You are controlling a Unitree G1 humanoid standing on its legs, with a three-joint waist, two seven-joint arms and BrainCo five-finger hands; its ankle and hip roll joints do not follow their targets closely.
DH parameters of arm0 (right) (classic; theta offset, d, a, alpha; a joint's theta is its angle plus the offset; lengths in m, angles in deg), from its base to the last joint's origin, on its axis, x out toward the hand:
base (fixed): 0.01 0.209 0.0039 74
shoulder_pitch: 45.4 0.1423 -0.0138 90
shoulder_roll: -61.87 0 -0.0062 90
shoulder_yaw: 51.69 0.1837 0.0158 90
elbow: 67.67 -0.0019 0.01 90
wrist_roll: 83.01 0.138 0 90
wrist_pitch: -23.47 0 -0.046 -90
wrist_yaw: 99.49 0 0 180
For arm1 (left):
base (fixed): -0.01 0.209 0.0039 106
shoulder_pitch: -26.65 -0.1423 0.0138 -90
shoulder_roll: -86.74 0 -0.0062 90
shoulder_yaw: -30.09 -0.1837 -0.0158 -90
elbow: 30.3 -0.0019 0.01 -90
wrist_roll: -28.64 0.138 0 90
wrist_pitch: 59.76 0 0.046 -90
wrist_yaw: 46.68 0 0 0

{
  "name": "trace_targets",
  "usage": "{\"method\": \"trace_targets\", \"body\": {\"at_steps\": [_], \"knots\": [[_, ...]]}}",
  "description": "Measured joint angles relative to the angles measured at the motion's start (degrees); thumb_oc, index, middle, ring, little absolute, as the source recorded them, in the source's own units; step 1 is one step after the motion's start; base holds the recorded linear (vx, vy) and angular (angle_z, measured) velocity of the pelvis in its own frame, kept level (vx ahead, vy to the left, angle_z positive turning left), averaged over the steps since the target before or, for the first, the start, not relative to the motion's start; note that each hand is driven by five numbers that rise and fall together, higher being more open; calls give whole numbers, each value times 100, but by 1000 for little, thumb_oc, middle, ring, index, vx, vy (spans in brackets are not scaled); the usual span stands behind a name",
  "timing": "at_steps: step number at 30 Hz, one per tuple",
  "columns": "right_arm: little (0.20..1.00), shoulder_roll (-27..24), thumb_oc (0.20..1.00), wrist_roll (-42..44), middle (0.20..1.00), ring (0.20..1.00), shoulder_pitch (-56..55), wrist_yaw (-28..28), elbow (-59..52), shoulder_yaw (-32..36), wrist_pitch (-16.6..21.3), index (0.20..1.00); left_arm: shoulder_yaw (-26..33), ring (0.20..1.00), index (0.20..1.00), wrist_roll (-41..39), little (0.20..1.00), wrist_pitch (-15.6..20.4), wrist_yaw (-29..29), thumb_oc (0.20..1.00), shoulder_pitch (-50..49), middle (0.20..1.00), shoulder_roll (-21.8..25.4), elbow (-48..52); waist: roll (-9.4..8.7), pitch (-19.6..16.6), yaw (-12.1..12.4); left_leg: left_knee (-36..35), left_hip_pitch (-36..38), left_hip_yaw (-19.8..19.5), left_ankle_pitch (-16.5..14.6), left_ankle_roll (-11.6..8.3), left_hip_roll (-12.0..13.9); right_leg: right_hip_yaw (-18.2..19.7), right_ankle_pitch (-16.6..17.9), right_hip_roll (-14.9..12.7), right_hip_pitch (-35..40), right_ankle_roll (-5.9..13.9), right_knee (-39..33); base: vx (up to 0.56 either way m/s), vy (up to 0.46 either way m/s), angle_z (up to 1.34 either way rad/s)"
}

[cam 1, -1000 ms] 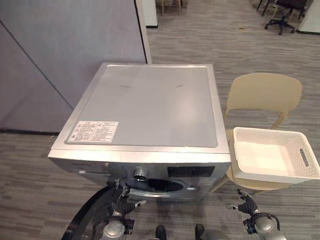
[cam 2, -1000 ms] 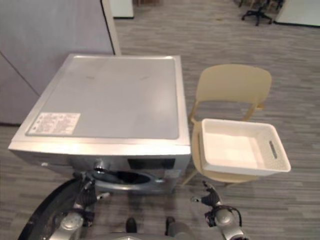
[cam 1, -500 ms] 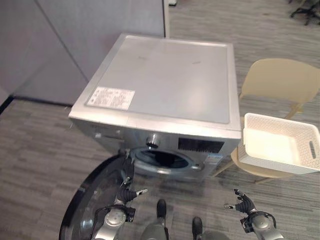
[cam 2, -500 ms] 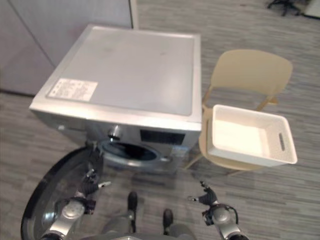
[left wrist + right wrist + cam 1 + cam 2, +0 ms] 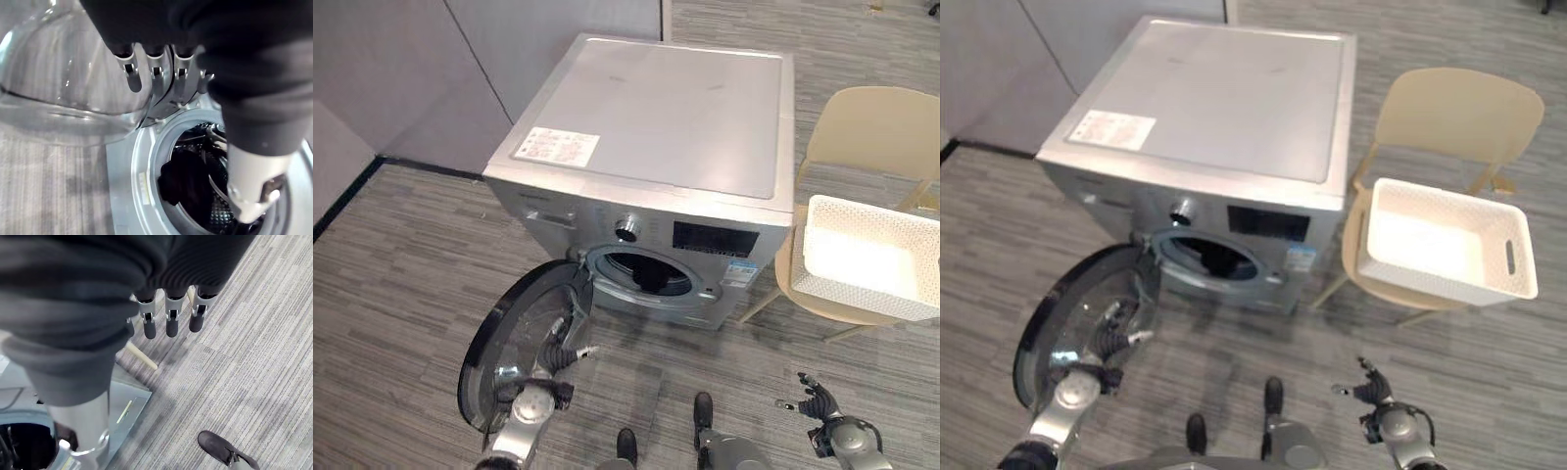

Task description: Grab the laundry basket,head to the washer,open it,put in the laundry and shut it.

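Observation:
The silver washer (image 5: 656,108) stands with its round door (image 5: 509,333) swung wide to the left. Dark laundry (image 5: 188,183) lies inside the drum (image 5: 651,277). My left hand (image 5: 536,401) is low in front of the door's inner side, open, with straight fingers (image 5: 156,73) close to the glass bowl. My right hand (image 5: 842,439) hangs open over the floor to the right of the washer, holding nothing. The white laundry basket (image 5: 1449,279) sits empty on a beige chair (image 5: 871,127) to the right of the washer.
A grey partition wall (image 5: 411,78) runs behind and to the left of the washer. The chair's legs (image 5: 142,357) stand close to the washer's right side. Striped grey carpet (image 5: 401,264) covers the floor in front and to the left.
The whole picture has shifted: the camera has pulled back, so more of the washer's front and open drum shows. My left hand stays by the open door, my right hand stays low.

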Motion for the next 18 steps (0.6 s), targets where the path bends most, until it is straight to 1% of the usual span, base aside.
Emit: {"method": "trace_targets", "body": {"at_steps": [1,3,5,7,9,12,15,17,18], "knots": [[1000,5,1000,-9,1000,1000,-3,-22,8,0,-2,1000,8,1000,1000,15,1000,-3,1,1000,-1,1000,1,3,16,-4,0,0,23,11,-117,43,-14,5,38,-16,21,3,1,92,104,-2],[1000,38,1000,-21,1000,1000,-75,-39,8,-3,-3,1000,116,1000,1000,125,1000,-27,32,1000,-17,1000,2,42,-13,-42,50,-25,80,85,-182,111,-91,104,57,-90,69,29,-9,75,88,-11],[1000,69,1000,-21,1000,1000,-164,-45,-21,-5,-4,1000,353,1000,1000,231,1000,-36,209,1000,-21,1000,8,298,-47,-120,128,-38,104,148,-190,132,-163,137,77,-164,63,58,-23,60,73,-13],[1000,94,1000,-22,1000,1000,-255,-49,-64,-11,-5,1000,507,1000,1000,245,1000,-35,348,1000,-11,1000,71,587,-86,-185,124,-38,102,144,-168,167,-201,159,106,-196,61,97,-22,35,59,-1],[1000,151,1000,-27,1000,1000,-330,-51,-59,-71,-12,1000,575,1000,1000,472,1000,-27,564,1000,104,1000,317,800,-155,-345,121,-37,70,150,-157,186,-223,187,133,-205,33,136,-23,36,45,-3],[1000,257,1000,-45,1000,1000,-345,-80,-81,-112,-16,1000,623,1000,1000,635,1000,-39,716,1000,360,1000,493,754,-284,-448,119,-21,94,179,-147,179,-231,229,198,-201,22,130,-24,30,46,-6],[1000,247,1000,-144,1000,1000,-358,-160,-170,-172,-40,1000,653,1000,1000,670,1000,-108,866,1000,582,1000,530,395,-308,-463,86,-2,108,256,-112,168,-253,277,215,-206,2,131,-25,4,43,-8],[1000,205,1000,-155,1000,1000,-315,-195,-185,-303,-55,1000,661,1000,1000,654,1000,-211,874,1000,982,1000,632,-472,-316,-468,101,-2,55,306,-112,168,-268,341,264,-207,-81,92,-26,-11,40,-17],[1000,211,1000,-191,1000,1000,-250,-232,-230,-306,-55,1000,707,1000,1000,641,1000,-356,883,1000,1059,1000,744,-840,-317,-468,44,-1,34,333,-110,171,-274,377,286,-207,-122,84,-27,-12,40,-15]]}}
